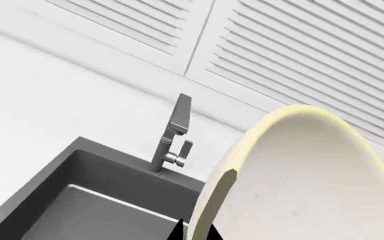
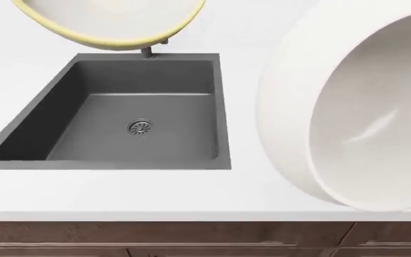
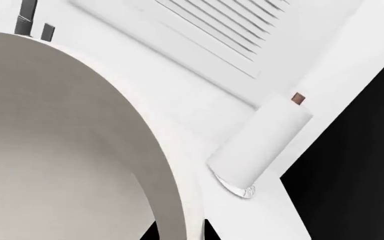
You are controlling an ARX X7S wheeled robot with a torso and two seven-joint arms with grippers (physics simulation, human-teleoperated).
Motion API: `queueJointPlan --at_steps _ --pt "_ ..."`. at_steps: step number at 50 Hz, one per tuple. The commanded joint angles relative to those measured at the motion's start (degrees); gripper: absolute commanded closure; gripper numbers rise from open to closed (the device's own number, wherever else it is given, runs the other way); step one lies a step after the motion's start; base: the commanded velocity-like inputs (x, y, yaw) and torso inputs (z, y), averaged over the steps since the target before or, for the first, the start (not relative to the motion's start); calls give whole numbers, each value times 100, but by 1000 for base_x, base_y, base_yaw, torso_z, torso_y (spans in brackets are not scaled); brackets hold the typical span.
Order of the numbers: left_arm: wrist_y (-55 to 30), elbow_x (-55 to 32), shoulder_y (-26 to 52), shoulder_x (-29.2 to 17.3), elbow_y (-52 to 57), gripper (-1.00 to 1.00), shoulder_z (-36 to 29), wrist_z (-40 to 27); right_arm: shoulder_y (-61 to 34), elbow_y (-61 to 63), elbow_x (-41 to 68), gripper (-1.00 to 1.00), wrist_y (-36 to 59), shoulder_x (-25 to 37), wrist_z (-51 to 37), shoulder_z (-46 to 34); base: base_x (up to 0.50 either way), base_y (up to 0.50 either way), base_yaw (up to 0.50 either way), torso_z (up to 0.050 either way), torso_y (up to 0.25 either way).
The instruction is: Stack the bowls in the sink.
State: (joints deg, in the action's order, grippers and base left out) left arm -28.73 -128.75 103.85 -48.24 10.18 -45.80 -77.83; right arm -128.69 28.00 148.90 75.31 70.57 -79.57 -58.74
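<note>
Cream bowl [image 2: 112, 21]: shiny, with a pale yellow rim, tipped on its side. It is up in the air above the back edge of the sink [image 2: 62, 107], near the faucet [image 1: 173, 135].
White bowl [image 2: 355, 107]: bigger, deep and round, also tipped. It is in the air over the counter [image 2: 119, 193], right of the sink.
Sink: dark grey, with a round metal drain [image 2: 140, 127].
Grippers: hidden behind the bowls, so I cannot tell how the jaws stand.
Paper roll [image 3: 262, 142]: tall and white, by the wall.
</note>
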Motion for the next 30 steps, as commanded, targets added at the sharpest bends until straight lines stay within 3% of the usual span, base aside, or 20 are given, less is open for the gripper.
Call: queueJointPlan --at_steps 1,30 --pt "54 -1 23 -129 13 100 69 17 17 -20 -79 100 70 -66 5 86 82 500 0 0 0" --pt "117 -40 -14 -256 131 100 84 -20 218 13 -19 100 -46 45 -112 -9 84 480 0 0 0"
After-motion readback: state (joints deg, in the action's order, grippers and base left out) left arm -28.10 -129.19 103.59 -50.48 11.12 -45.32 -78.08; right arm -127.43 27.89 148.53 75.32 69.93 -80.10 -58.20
